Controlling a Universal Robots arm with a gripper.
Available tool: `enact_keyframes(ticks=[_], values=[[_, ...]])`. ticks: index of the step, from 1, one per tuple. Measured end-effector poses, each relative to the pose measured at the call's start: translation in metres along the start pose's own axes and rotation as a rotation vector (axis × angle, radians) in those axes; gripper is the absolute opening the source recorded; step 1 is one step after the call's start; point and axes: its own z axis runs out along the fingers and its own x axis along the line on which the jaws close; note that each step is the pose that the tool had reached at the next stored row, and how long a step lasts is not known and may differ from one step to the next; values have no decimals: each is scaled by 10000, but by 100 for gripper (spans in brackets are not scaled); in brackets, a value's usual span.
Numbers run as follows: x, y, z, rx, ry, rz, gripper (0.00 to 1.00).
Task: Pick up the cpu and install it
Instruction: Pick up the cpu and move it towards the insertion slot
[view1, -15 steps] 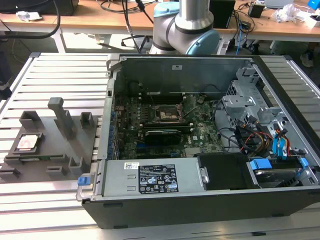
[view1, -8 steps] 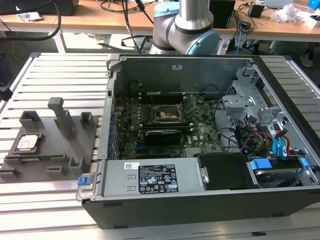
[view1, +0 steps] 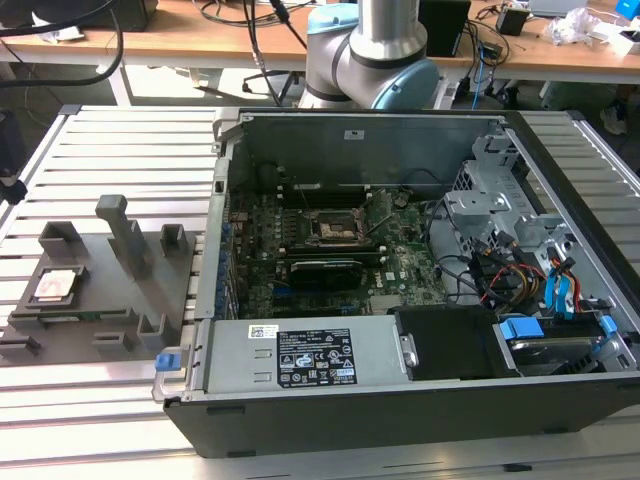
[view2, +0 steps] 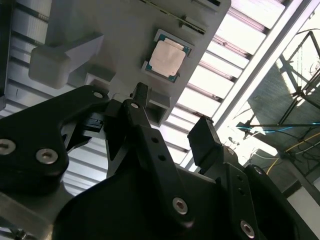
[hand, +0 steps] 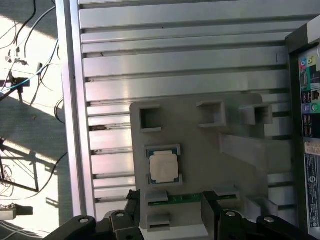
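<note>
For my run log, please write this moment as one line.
stage: before pick | gripper: open, empty, near grey tray | cpu: lying in tray recess, not gripped

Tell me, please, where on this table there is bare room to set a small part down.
In the exterior view, bare slats of the table lie along its near edge below the grey tray, and behind the tray up to the far edge. The tray is crowded with blocks and the cpu; the open computer case is packed with boards and cables.
</note>
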Motion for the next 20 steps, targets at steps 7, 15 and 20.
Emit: enact_keyframes(ticks=[7, 15, 20], values=[[1, 1, 47, 0, -1, 0, 60], [2, 1, 87, 1, 0, 0, 60], [4, 2, 151, 2, -1, 0, 60]])
